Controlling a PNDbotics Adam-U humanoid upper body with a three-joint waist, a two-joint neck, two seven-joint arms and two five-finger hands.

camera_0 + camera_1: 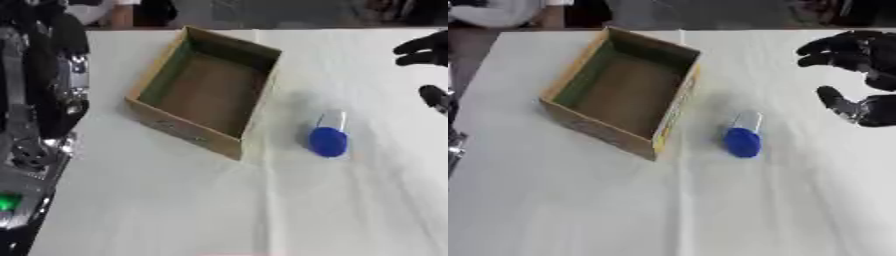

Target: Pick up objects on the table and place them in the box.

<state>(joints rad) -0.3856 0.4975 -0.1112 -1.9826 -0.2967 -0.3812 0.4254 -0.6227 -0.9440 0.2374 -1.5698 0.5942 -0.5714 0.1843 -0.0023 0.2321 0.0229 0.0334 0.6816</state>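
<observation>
The right robot hand (857, 75), fingers apart near the worktop's (780, 210) right edge, could knock the lying bottle (744, 135) rolling toward the box (671, 105).

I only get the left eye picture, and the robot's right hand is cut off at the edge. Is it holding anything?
Observer: No. The right eye view shows more of the right hand: its fingers are relaxed and apart, holding nothing.
Operator: Is it touching the bottle?
Observer: No. The blue-capped bottle lies on the table apart from the hand, to the left of its thumb, between the hand and the box.
</observation>
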